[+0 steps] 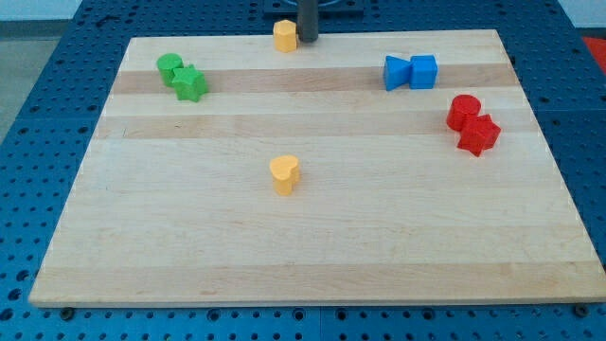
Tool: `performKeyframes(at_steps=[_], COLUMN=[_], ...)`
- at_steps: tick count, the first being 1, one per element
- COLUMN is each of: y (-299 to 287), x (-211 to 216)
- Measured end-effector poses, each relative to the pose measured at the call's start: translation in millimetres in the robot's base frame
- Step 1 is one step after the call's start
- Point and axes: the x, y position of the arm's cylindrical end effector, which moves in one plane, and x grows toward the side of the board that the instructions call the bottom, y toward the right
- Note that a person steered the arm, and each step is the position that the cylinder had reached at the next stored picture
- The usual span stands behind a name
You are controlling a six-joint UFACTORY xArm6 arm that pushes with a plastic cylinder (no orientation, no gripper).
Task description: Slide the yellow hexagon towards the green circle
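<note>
The yellow hexagon sits at the top edge of the wooden board, near the middle. My tip stands just to the right of it, touching or nearly touching its right side. The green circle lies at the upper left of the board, with a green star pressed against its lower right side.
A yellow heart lies near the board's centre. Two blue blocks sit side by side at the upper right. A red cylinder and a red star-shaped block sit at the right. The board rests on a blue perforated table.
</note>
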Motion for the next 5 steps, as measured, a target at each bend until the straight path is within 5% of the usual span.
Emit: performKeyframes(at_steps=[5], y=[-142], x=[1])
